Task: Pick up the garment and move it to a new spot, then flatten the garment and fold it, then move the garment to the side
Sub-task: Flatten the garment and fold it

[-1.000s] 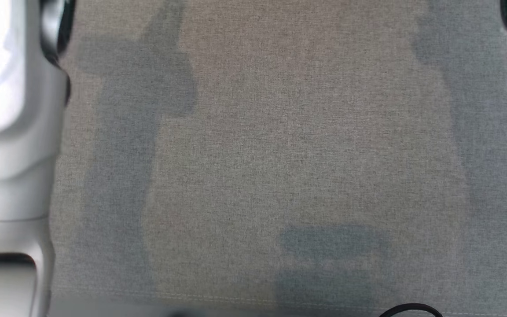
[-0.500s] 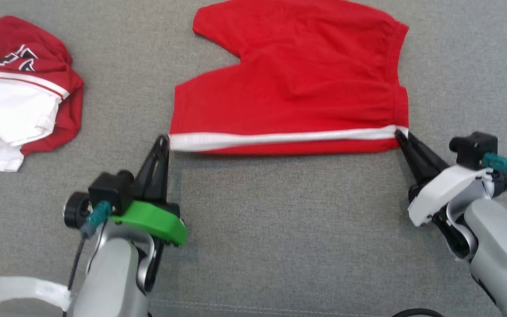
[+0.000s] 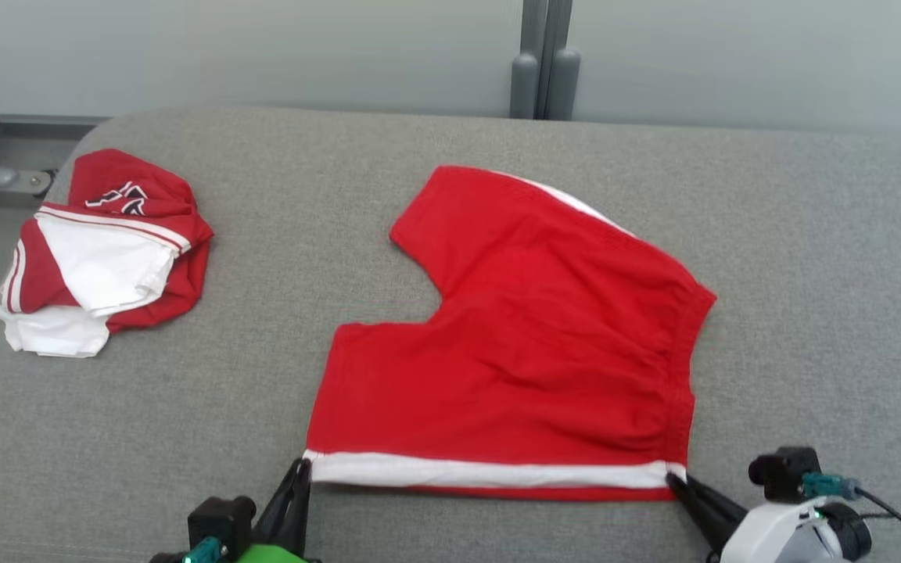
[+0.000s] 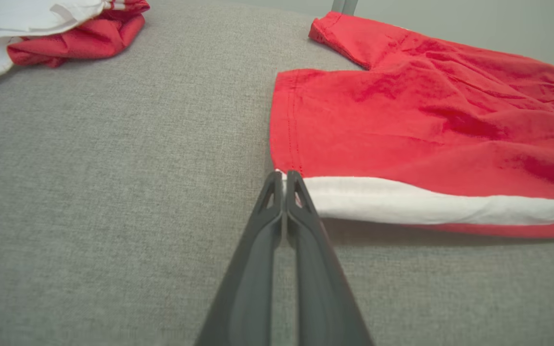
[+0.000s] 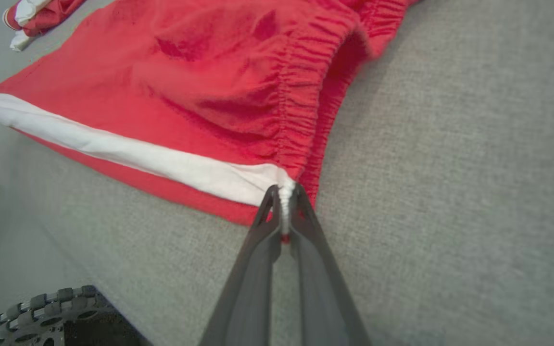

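Observation:
The garment (image 3: pixel 529 352) is a pair of red shorts with a white side stripe, lying spread on the grey cushioned surface (image 3: pixel 810 274). My left gripper (image 3: pixel 303 467) is shut on the stripe's left corner at the leg hem, seen in the left wrist view as the garment (image 4: pixel 402 129) pinched between closed fingers (image 4: pixel 283 179). My right gripper (image 3: pixel 676 481) is shut on the stripe's right corner at the elastic waistband; in the right wrist view white cloth of the garment (image 5: pixel 200 96) is squeezed between its fingertips (image 5: pixel 284 192). The near edge is stretched straight between both grippers.
A crumpled red and white garment pile (image 3: pixel 106 250) lies at the far left of the surface, also seen as the pile (image 4: pixel 51 29) in the left wrist view. A pale wall and grey post (image 3: pixel 542 59) stand behind. A wheel (image 5: pixel 41 317) shows below the surface's edge.
The head camera has swung up from bare grey fabric to the whole surface. Both grippers have kept their hold on the stripe corners.

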Motion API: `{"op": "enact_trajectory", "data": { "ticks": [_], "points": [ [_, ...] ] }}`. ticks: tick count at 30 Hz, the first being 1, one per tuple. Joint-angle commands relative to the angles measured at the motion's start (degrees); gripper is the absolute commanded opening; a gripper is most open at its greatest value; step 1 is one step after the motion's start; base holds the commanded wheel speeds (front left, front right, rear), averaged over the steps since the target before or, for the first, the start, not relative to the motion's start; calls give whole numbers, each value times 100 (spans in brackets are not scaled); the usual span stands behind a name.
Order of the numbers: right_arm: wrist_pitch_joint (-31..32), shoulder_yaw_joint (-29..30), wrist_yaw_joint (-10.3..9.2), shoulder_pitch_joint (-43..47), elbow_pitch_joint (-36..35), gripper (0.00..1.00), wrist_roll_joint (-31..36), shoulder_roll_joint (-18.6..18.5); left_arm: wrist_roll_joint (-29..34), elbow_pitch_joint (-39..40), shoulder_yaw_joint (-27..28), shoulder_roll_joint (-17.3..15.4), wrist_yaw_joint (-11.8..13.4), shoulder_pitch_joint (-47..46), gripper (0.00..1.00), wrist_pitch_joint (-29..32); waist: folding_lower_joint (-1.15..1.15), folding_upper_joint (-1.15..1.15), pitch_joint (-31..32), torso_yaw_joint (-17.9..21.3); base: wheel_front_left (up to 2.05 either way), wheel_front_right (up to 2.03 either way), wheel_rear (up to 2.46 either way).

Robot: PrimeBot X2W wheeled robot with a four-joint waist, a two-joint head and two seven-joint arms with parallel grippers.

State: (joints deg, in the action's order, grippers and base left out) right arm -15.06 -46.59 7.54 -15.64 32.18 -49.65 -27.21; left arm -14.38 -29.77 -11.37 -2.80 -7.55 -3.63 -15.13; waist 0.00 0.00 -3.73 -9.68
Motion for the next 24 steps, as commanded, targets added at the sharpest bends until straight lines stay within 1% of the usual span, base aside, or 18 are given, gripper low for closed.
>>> {"op": "enact_trajectory", "data": {
  "ticks": [1, 7, 12, 15, 19, 20, 24],
  "points": [
    [-13, -236, -11, 135, 51, 0, -200, -118, 37, -19, 70, -22, 13, 201, 0, -1, 0, 0, 426, -120, 0, 0, 0],
    [78, -1127, -11, 326, 59, 0, -940, -322, 88, -99, 345, -30, 12, 627, 0, -1, 0, 0, 512, -192, 0, 0, 0],
    [243, -1893, -11, 245, -138, 0, -1277, -508, 137, -224, 421, -116, 13, 762, 0, -1, 0, 0, 520, -184, 0, 0, 0],
    [147, -2078, -11, 46, -291, 0, -1500, -633, 140, -116, 500, -121, 13, 673, 0, -2, 0, 0, 475, -141, 0, 0, 0],
    [14, -1960, -11, -228, -496, 0, -1722, -679, 128, 311, 463, -111, 13, 268, 0, -1, 0, 0, 333, -63, 0, 0, 0],
    [-9, -1844, -11, -291, -568, 0, -1800, -676, 117, 409, 423, -114, 13, 121, 0, -1, 0, 0, 268, -39, 0, 0, 0],
    [-11, -1006, -10, -440, -941, 0, -1968, -552, 112, 511, 246, -180, 12, -625, 0, -1, 0, 0, -40, 120, 0, 0, 0]
  ]
}}
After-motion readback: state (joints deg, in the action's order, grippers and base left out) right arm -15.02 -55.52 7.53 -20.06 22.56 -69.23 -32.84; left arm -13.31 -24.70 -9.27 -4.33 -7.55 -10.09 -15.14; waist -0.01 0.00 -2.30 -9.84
